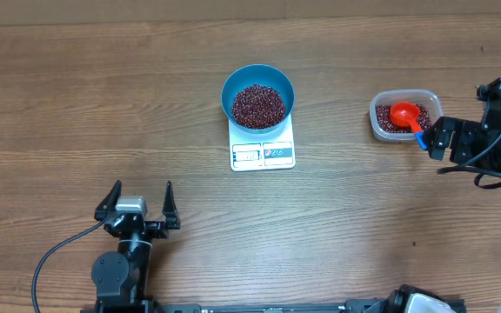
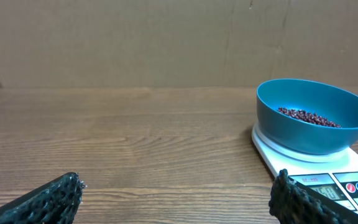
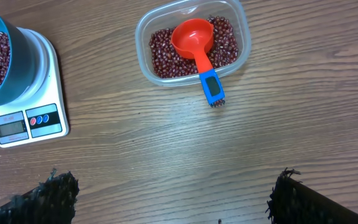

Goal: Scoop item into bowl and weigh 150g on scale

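beans heaped in bowl on scale; scoop resting in tub; left claw, right claw apart, empty; display unreadable, weight unconfirmed.

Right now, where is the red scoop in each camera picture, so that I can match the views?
Overhead: the scoop lies in the clear tub, at the right side of the picture.
Left wrist: not in it.
Right wrist: the scoop is at top centre, in the tub, with its blue handle over the lower rim.
Shared landmark: the blue bowl on the white scale, seen in all three views.
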Controlling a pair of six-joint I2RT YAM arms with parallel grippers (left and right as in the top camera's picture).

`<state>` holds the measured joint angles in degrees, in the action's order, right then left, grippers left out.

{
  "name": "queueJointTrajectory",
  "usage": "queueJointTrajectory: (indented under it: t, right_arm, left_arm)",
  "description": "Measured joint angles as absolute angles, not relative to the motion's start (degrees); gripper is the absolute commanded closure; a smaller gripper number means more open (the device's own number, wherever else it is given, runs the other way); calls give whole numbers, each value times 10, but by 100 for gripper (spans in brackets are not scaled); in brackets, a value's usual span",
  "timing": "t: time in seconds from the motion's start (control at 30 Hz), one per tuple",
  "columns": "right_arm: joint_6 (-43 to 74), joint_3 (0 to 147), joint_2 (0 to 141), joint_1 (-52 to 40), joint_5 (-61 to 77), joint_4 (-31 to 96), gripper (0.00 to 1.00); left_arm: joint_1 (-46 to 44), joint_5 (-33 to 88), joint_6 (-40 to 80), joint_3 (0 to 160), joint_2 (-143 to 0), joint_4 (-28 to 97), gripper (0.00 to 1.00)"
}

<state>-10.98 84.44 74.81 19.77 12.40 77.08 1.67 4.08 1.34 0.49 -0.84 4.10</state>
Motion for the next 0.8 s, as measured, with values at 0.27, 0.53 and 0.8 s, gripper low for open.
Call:
queueJointTrajectory:
  t: [0.27, 0.53, 0.8]
  right_arm:
    - [-110, 844, 748, 198, 124, 771, 0]
    - [-110, 844, 747, 198, 124, 766, 0]
    - [-110, 844, 712, 198, 138, 719, 0]
  left_arm:
    - [17, 41, 13, 5, -8, 41, 1]
    - [17, 41, 13, 5, -8, 41, 0]
    - [17, 41, 13, 5, -8, 41, 0]
